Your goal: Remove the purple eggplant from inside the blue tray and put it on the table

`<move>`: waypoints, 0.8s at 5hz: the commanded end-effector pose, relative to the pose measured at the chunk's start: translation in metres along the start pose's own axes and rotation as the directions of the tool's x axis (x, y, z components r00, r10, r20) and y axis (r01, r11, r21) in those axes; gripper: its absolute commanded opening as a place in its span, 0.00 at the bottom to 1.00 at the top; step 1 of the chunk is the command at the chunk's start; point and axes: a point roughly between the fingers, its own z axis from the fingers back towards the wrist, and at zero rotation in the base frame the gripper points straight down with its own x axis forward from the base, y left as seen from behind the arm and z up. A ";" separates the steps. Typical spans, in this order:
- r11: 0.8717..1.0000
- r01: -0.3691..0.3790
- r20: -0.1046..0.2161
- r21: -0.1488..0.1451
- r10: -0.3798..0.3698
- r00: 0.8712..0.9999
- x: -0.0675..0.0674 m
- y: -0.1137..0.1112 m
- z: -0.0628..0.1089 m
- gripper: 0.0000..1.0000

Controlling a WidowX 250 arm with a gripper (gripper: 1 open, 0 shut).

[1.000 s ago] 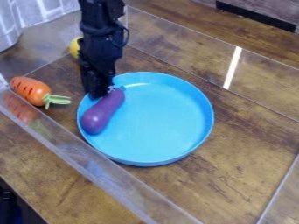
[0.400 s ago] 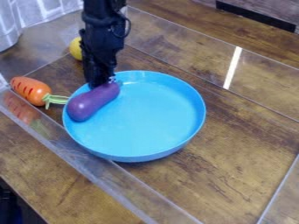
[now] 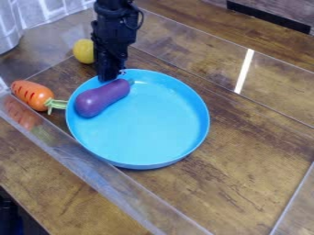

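One purple eggplant (image 3: 102,96), one blue tray (image 3: 160,147), one carrot (image 3: 33,94).

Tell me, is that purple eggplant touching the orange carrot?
Apart. The camera view shows the purple eggplant lying in the blue tray, with the tray's rim between it and the orange carrot on the table.

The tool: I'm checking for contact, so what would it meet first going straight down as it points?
Most likely the purple eggplant: the tool points down at its far end, inside the blue tray. Depth is uncertain; the tray rim sits close.
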 end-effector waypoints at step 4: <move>0.997 0.060 0.051 0.054 -0.062 0.997 0.006 0.002 0.030 0.00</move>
